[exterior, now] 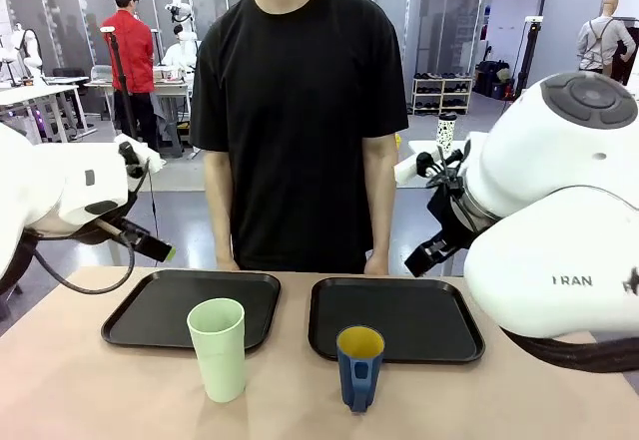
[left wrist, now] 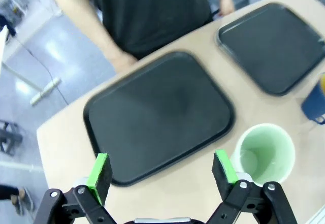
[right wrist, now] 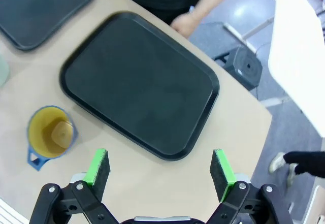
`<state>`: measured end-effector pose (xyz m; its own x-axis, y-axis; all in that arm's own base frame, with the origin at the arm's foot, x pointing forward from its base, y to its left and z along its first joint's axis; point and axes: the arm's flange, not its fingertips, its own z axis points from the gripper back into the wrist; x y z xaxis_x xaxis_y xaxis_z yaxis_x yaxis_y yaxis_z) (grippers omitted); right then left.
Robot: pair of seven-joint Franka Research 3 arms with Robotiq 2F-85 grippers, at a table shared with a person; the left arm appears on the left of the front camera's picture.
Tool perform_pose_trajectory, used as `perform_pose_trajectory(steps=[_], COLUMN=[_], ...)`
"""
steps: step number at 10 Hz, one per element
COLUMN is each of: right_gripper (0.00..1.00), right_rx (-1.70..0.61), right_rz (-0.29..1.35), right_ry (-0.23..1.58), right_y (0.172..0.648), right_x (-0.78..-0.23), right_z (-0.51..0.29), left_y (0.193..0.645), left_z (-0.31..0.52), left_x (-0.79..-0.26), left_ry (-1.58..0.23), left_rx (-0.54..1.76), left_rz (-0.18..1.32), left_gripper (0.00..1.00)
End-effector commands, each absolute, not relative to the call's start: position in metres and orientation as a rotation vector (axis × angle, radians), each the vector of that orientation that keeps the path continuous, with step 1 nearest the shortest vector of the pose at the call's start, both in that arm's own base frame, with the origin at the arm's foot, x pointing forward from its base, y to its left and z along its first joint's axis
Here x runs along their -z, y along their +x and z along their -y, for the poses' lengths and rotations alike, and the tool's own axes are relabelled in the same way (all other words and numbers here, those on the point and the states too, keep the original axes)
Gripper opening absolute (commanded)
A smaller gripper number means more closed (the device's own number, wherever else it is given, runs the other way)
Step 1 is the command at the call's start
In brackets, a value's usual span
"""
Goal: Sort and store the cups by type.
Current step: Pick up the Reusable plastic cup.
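Cups, 2 of them, stand on the bare desk (exterior: 90,390) at the lower middle of the front view: the pale green tumbler (exterior: 217,348) just before the left-hand tray (exterior: 160,310), the dark blue mug (exterior: 359,365) just before the right-hand tray (exterior: 419,320). Neither sits in a tray, so I judge the sorting not yet begun. My left pincer (left wrist: 162,168) and right pincer (right wrist: 160,165) gape wide, holding nothing. On my right arm (exterior: 559,250) I read only "I RAN".
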<state>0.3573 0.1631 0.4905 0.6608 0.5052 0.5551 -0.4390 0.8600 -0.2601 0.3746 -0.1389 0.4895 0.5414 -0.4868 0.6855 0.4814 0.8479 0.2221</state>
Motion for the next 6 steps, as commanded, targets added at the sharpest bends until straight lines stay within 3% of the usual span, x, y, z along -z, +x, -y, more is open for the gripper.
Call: perform_pose_trajectory(steps=[1, 2, 6], right_gripper=[1.00, 1.00, 1.00], right_rx=[-0.482, -0.416, -0.291], right_rz=[0.623, 0.589, 0.432], right_ry=[-0.084, -0.137, -0.055], right_y=[0.386, 0.399, 0.445], right_x=[-0.470, -0.456, -0.398], right_z=[-0.148, -0.135, -0.089], left_y=[0.400, 0.413, 0.448], left_z=[0.110, 0.093, 0.046], left_x=[-0.466, -0.449, -0.390], left_ry=[-0.004, -0.012, -0.048], left_rx=[0.467, 0.450, 0.286], left_rz=[0.733, 0.708, 0.588], left_gripper=[1.00, 1.00, 1.00])
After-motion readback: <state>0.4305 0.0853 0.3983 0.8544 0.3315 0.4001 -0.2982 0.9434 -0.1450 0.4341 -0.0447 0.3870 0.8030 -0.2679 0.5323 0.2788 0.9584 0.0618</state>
